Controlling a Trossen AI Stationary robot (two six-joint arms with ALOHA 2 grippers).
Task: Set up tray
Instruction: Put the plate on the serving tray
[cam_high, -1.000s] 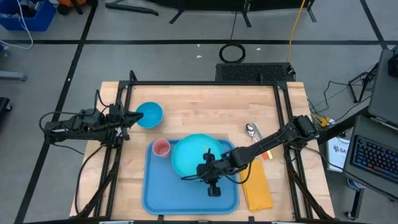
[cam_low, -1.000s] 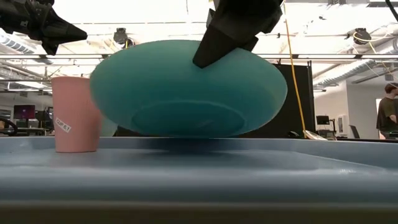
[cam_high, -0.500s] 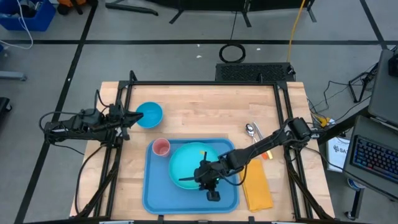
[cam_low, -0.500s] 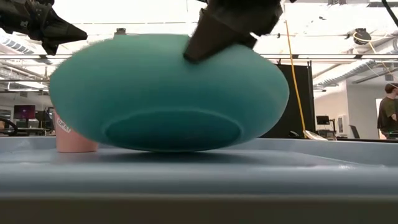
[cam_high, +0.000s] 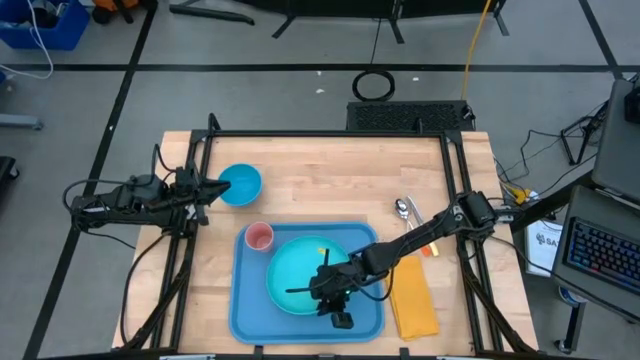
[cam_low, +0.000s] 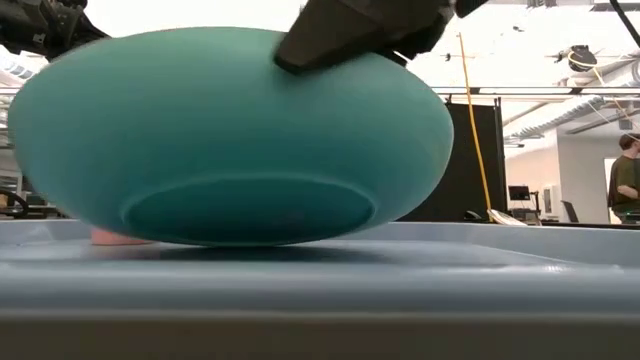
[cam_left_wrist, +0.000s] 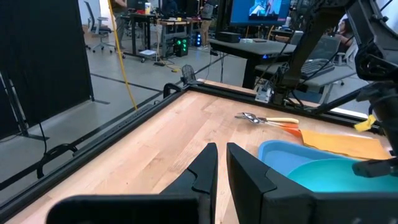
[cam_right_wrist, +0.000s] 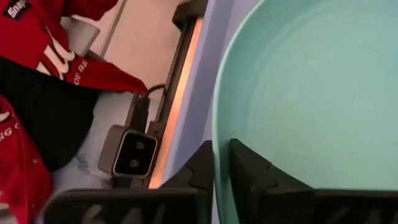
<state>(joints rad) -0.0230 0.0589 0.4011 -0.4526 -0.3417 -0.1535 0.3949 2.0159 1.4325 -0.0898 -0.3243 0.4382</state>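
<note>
**Plate set on the tray, right pincer on its rim**

Start at your left. The left pincer (cam_high: 213, 186) hangs over the bench's (cam_high: 330, 170) left edge, just beside the small blue bowl (cam_high: 240, 184). Its fingers (cam_left_wrist: 205, 167) stand narrow with only a slit between them, and they hold nothing. It waits out there so that the tray is free for the other arm.

Next comes the pink cup (cam_high: 260, 237). It stands upright in the tray's far left corner, which leaves the middle free for the plate.

The tray (cam_high: 245, 310) lies at the near edge of the bench, a little left of centre. The cyan plate (cam_high: 295, 275) fills most of its middle. From table height the plate's foot looks to be down on the tray floor, or nearly so; you cannot tell for sure if it is touching all round.

The right pincer (cam_high: 331, 285) reaches across from the right and has the plate by its near right rim. In its wrist view one finger (cam_right_wrist: 249, 174) sits inside the rim and the other outside, a narrow pinch on the thin edge. That rim hold lets the plate go down flat.

Further right, a yellow napkin (cam_high: 412, 300) lies just beside the tray, with a spoon (cam_high: 404, 209) and an orange-handled utensil (cam_high: 428, 245) beyond it. They look to be waiting their turn.
</note>
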